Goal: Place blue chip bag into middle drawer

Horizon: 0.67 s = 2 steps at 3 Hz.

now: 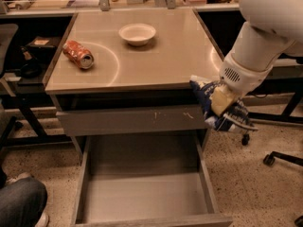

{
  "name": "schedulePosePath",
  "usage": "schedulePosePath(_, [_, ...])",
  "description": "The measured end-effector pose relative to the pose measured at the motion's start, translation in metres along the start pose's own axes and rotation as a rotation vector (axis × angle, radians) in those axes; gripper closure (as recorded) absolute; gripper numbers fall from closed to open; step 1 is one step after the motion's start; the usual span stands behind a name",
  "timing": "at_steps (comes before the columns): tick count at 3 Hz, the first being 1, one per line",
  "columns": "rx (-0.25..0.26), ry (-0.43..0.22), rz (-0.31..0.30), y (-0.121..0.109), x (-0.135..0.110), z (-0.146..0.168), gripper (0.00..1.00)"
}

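My gripper [219, 103] is shut on the blue chip bag [235, 120], a crinkled dark-blue foil bag with white patches. It holds the bag in the air just off the table's right front corner. The middle drawer [142, 195] is pulled out wide open below, its flat grey floor bare. The bag hangs above and to the right of the drawer's right wall. My white arm reaches down from the upper right.
A crushed orange soda can [78, 54] lies on the left of the beige table top [161, 63]. A white bowl [137, 33] stands near the back. Office chair wheels [270, 159] are on the floor at right. A person's knee [19, 202] shows at lower left.
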State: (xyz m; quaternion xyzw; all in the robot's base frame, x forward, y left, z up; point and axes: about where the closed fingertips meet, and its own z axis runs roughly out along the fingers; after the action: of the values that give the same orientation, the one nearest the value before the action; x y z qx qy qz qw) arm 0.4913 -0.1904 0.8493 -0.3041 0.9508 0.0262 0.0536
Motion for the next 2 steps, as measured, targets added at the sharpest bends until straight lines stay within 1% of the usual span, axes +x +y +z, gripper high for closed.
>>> schedulePosePath(1, [-0.149, 0.091, -0.066, 0.0696, 0.0299, 0.0436, 1.0])
schedulePosePath(2, [-0.147, 0.089, -0.065, 0.0687, 0.0293, 0.0428, 1.0])
